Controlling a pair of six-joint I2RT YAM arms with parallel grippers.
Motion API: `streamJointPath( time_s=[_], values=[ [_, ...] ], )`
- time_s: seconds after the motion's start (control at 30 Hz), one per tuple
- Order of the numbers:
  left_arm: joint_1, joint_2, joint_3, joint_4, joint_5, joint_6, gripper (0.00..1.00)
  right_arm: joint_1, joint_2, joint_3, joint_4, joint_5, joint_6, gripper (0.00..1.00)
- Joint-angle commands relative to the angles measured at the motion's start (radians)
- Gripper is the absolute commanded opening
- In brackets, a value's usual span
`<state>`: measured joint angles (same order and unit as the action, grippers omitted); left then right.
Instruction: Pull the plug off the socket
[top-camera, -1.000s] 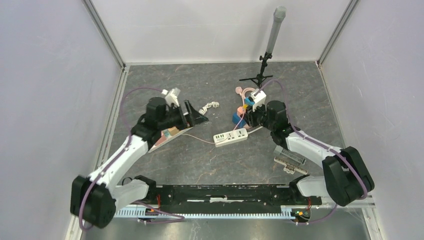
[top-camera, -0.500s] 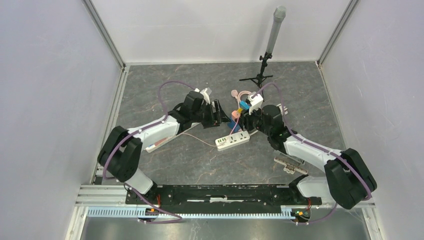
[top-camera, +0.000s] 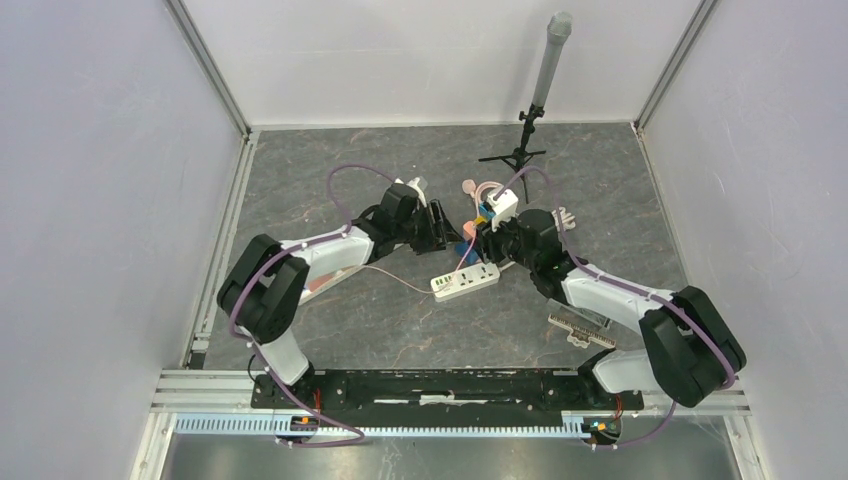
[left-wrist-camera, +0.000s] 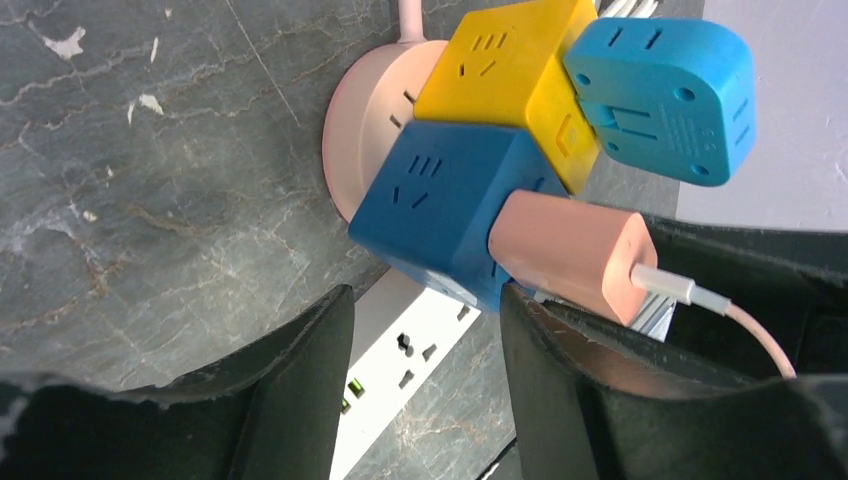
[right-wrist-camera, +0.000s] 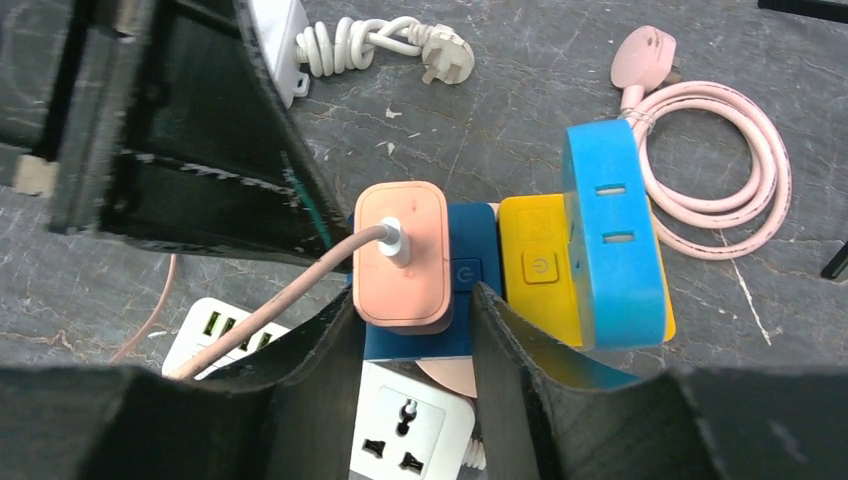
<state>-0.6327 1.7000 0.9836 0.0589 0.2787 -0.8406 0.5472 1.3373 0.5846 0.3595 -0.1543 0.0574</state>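
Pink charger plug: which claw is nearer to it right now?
Right. The right claw has the pink charger plug between its open fingers, not yet clamped. The left claw sits beside it, the plug just off one fingertip, outside its gap.

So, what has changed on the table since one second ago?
The left gripper swung from the left side toward the centre and now sits open beside the socket cubes. The right gripper edged slightly left, its fingers either side of the pink plug. No visible grasp or release. It remains in the dark blue cube; the white power strip shifted slightly.
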Motion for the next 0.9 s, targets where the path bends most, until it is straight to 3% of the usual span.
streamJointPath(
  time_s=[0.0,0.3,0.7,0.87],
  values=[
    [-0.005,0.046,0.057,0.066,0.006,-0.041,0.59,0.008,0.009,0.041,0.074,0.002,-0.038,0.43],
    [-0.005,0.092,0.034,0.06,0.006,-0.043,0.52,0.011,-0.019,0.011,0.131,-0.013,-0.025,0.0],
    [-0.012,0.113,-0.028,-0.025,-0.068,-0.002,0.44,0.008,-0.044,-0.039,0.272,-0.07,0.059,0.0],
    [-0.012,0.114,-0.035,-0.043,-0.076,0.009,0.4,0.021,-0.041,-0.022,0.236,-0.04,-0.028,0.0]
  ],
)
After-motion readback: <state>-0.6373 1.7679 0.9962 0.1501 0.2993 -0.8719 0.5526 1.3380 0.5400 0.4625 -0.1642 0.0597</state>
